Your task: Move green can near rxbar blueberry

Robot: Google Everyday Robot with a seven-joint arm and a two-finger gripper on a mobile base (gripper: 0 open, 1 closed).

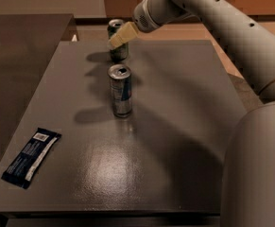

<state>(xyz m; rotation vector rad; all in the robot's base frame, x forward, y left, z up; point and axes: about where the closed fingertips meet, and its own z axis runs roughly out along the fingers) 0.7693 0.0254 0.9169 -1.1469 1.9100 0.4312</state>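
The green can [117,52] stands upright at the far edge of the grey table [175,103], left of centre. My gripper [116,39] reaches in from the upper right, and its pale fingers [121,35] overlap the can's upper part. The rxbar blueberry [30,157] lies flat near the table's front left corner, a dark blue wrapper with a white label at its far end. It is far from the can and the gripper.
A slim silver-and-blue can [121,90] stands upright mid-table, just in front of the green can. My arm [231,37] spans the upper right and its body [255,169] fills the lower right. A darker surface [19,60] adjoins the table on the left.
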